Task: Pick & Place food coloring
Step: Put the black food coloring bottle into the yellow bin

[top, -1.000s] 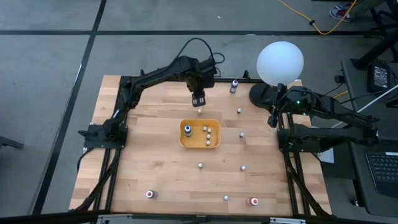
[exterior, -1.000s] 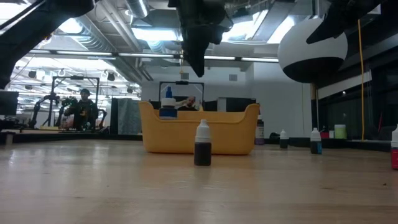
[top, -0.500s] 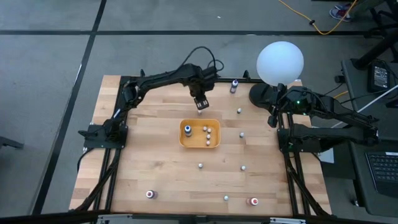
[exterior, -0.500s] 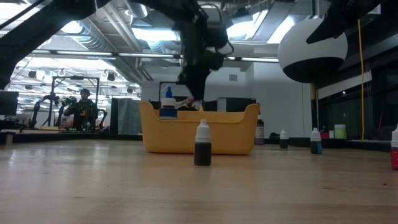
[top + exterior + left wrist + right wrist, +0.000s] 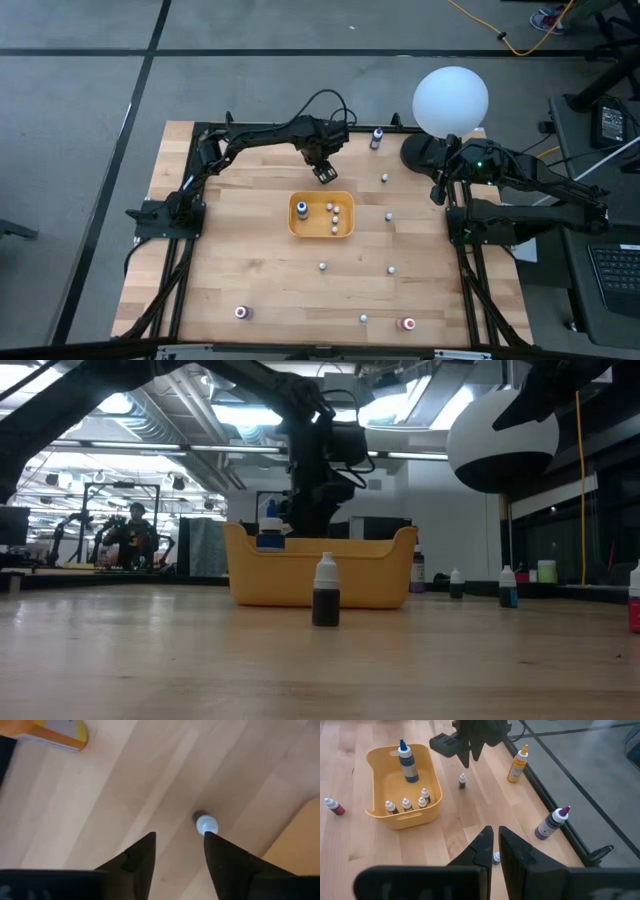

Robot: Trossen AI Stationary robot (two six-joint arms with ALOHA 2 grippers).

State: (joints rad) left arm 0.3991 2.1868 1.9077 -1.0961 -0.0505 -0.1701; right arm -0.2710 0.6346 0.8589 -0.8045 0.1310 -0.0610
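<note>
Left gripper [image 5: 325,172]: we are finding it poised low over the table just behind the far rim of the orange-yellow tray [image 5: 346,230], fingers [image 5: 142,855] spread apart with nothing between them. Through the left wrist view we are seeing one small dark food coloring bottle with a white cap [image 5: 205,825] standing on the wooden table [image 5: 250,270], just ahead of the fingertips and beside one finger, untouched; the same bottle [image 5: 462,781] is showing in the right wrist view directly under that gripper.

Right gripper [image 5: 493,845]: we are noting it parked at the table's right edge near the white globe lamp [image 5: 451,99], fingers pressed nearly together, holding nothing.

Tray contents: we are counting a taller blue-capped bottle [image 5: 408,762] and four tiny bottles [image 5: 406,804] inside it.

Loose stock on the table: we are listing a dark bottle with a white cap [image 5: 326,592] in front of the tray, a red-labelled bottle [image 5: 408,324] and another [image 5: 241,312] near the front edge, plus an orange squeeze bottle [image 5: 518,765] and a purple one [image 5: 551,823] along the far edge.
</note>
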